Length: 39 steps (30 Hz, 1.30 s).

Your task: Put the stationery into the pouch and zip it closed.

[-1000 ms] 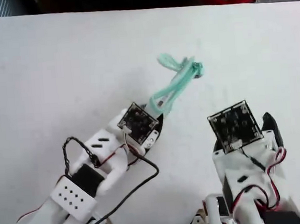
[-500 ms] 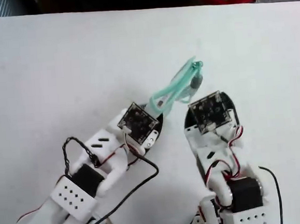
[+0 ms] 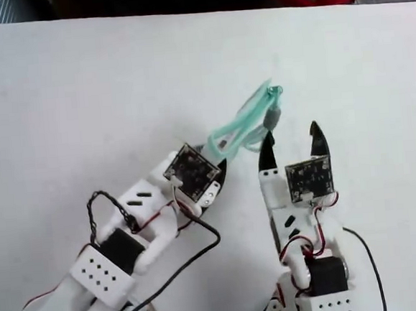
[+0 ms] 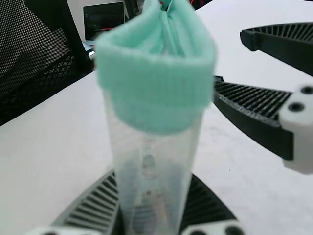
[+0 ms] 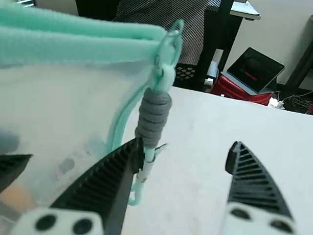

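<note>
A clear pouch (image 3: pixel 240 124) with mint-green zipper trim hangs above the white table, held up at its lower end by my left gripper (image 3: pixel 219 153), which is shut on it. In the left wrist view the pouch (image 4: pixel 154 98) stands between the black fingers (image 4: pixel 98 208), with blurred items inside. A grey-wrapped zipper pull (image 3: pixel 270 116) dangles from the pouch's far end. My right gripper (image 3: pixel 290 142) is open just beside that pull. In the right wrist view the pull (image 5: pixel 154 117) lies against one finger (image 5: pixel 107 181) of the right gripper (image 5: pixel 188 147); the other finger stands clear.
The white table (image 3: pixel 80 86) stretches wide around both arms. A black cable (image 3: pixel 187 261) trails from the left arm. Chairs and a laptop stand in the room beyond the table edge.
The right arm has swung forward and left toward the pouch's zipper end, and its open fingers now show beside the pull. The pouch's top shifted slightly; the left arm stays put.
</note>
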Available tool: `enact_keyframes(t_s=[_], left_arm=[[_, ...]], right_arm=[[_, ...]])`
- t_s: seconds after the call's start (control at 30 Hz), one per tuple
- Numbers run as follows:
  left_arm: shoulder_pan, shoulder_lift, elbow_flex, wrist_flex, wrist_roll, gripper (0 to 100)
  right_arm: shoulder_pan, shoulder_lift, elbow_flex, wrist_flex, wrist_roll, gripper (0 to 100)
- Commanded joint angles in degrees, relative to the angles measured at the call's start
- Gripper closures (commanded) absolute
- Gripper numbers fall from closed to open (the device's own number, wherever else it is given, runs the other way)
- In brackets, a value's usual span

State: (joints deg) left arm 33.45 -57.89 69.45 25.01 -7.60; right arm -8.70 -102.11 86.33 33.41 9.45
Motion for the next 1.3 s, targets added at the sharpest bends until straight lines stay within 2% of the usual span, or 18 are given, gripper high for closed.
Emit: enact_keyframes(t_s=[0.0, 0.23, 0.37, 1.07, 1.17, 1.27], left_arm=[[1.3, 0.9, 1.3, 0.0, 0.5, 98], [1.1, 0.9, 1.3, 0.0, 0.5, 98], [1.3, 0.9, 1.3, 0.0, 0.5, 98], [1.3, 0.9, 1.8, -0.1, 0.5, 98], [1.9, 0.9, 1.9, -0.1, 0.5, 98], [2.2, 0.9, 2.0, -0.1, 0.5, 98]], right_arm=[[0.0, 0.7, -0.4, -2.9, -0.7, 73.1], [-4.4, 0.7, 1.8, -8.7, -0.7, 73.1], [-4.0, 0.7, 3.6, -11.6, -0.6, 73.2], [-2.2, 2.0, 3.3, -13.1, -0.6, 73.4], [-2.2, 7.3, -2.9, -10.9, -1.5, 75.0], [-1.4, 16.0, -12.4, -4.5, -4.9, 78.1]])
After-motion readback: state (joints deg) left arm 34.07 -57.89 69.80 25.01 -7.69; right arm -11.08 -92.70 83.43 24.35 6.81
